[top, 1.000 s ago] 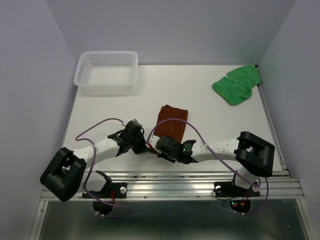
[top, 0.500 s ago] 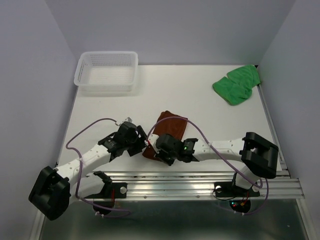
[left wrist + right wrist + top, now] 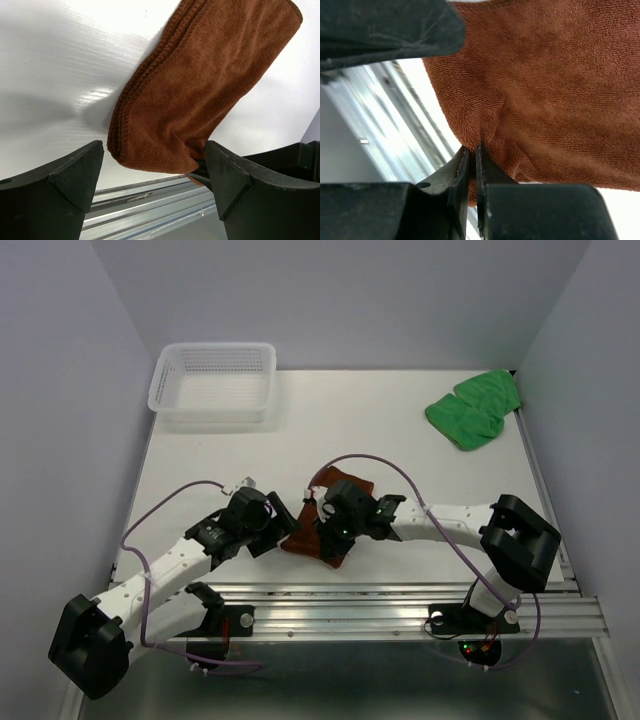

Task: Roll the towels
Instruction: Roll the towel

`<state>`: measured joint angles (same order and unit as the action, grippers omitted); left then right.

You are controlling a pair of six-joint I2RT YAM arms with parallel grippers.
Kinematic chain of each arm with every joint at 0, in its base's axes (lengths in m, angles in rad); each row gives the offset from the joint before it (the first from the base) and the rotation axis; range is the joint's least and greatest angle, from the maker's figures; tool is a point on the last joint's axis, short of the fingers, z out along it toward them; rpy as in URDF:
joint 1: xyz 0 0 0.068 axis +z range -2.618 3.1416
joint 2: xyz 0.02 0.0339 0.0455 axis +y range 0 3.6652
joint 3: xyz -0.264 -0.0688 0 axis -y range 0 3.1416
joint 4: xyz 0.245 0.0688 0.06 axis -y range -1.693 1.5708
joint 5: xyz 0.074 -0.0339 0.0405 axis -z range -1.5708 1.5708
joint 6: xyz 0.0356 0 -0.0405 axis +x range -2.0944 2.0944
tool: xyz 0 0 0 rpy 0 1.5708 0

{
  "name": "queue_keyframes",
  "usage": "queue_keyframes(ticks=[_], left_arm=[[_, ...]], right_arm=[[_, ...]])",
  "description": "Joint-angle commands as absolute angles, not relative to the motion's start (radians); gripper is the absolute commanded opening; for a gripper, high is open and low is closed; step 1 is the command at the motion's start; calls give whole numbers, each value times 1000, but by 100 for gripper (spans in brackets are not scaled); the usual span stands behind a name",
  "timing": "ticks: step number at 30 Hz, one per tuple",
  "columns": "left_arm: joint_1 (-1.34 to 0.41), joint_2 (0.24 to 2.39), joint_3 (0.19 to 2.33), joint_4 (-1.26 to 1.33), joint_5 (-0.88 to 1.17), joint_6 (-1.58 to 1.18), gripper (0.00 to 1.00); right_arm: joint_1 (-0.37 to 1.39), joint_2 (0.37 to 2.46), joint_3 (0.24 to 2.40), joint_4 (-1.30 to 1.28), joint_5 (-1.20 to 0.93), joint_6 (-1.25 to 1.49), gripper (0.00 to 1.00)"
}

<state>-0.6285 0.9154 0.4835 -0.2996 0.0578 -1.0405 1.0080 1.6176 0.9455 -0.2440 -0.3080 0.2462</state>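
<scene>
The rust-brown towel [image 3: 347, 483] lies folded near the table's front edge. Its near end is lifted off the table. My right gripper [image 3: 335, 532] is shut on that near edge, and in the right wrist view the cloth [image 3: 555, 90] is pinched at the tips of the gripper [image 3: 472, 151]. My left gripper [image 3: 284, 530] stands open just left of it. In the left wrist view the towel's [image 3: 200, 85] lifted end hangs in the gap of the left gripper [image 3: 154, 152], with its wide-spread fingers [image 3: 65, 185] apart from the cloth. The green towel [image 3: 473, 408] lies crumpled at the back right.
A white mesh basket [image 3: 213, 382] stands at the back left corner. A metal rail [image 3: 380, 600] runs along the front edge just below both grippers. Purple cables loop over both arms. Walls close in the left, back and right sides.
My left gripper has opened and let go of the brown towel, and it has risen a little. My right gripper has closed on the near edge and lifted it a little.
</scene>
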Motion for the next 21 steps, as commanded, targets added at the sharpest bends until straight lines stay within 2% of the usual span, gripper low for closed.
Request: queue_keyframes(ticks=[1, 5, 21], left_arm=[[-634, 877, 495, -336, 14, -1048, 93], [-634, 888, 502, -330, 18, -1043, 94], [-634, 925, 446, -221, 71, -1003, 90]], right_arm=[[934, 1631, 930, -153, -488, 321, 1], [897, 1667, 931, -134, -552, 339, 1], [735, 1736, 877, -71, -554, 459, 1]])
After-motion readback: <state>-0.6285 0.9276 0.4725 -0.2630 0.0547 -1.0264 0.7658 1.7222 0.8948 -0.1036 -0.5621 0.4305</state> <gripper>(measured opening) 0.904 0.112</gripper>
